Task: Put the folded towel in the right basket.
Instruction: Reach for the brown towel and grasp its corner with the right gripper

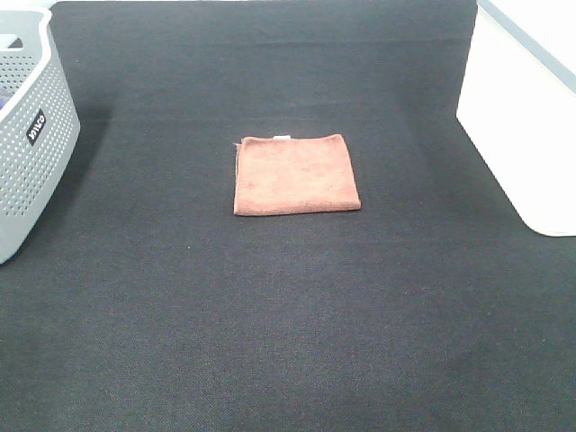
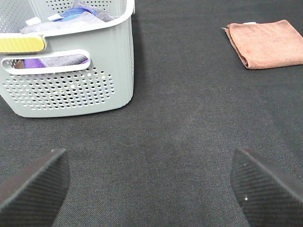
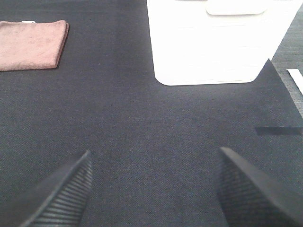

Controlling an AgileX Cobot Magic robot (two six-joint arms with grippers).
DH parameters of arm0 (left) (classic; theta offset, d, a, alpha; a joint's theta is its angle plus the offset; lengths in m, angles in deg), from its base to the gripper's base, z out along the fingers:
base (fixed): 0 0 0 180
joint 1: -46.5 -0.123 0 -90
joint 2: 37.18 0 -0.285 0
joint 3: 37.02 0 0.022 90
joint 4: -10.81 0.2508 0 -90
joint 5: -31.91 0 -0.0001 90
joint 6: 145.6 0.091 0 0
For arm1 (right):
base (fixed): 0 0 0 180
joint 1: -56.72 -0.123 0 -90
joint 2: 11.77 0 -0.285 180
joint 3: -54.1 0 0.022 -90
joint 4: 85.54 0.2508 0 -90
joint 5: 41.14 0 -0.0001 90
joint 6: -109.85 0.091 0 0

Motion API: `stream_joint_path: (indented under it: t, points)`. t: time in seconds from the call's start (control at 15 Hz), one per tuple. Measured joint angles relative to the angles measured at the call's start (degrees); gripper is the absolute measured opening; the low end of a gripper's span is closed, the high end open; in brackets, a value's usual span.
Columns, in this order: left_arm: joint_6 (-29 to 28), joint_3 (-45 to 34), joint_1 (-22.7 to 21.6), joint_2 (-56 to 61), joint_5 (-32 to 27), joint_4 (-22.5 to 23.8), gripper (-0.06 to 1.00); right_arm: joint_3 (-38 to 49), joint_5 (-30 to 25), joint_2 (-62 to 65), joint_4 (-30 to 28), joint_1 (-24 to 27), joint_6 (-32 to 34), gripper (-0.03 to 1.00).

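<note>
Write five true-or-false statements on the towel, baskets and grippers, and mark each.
1. The folded towel lies flat on the dark mat. True.
2. The towel is already in a basket. False: it lies on the mat between the grey basket and the white basket.
3. The grey basket holds cloths. True.
4. The left gripper holds the towel. False: it is open and empty.
5. The right gripper is shut. False: it is open.

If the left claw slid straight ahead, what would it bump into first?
Likely nothing: the left gripper points along bare black mat, through the gap between the gray basket and the folded towel. Depth beyond that is unclear.
</note>
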Motion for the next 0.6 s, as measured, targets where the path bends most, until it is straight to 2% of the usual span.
stream_joint_path:
  t: [0.6]
  points:
    - [0.0, 0.0, 0.0, 0.0, 0.0, 0.0, 0.87, 0.0, 0.0, 0.0, 0.0, 0.0, 0.0, 0.69]
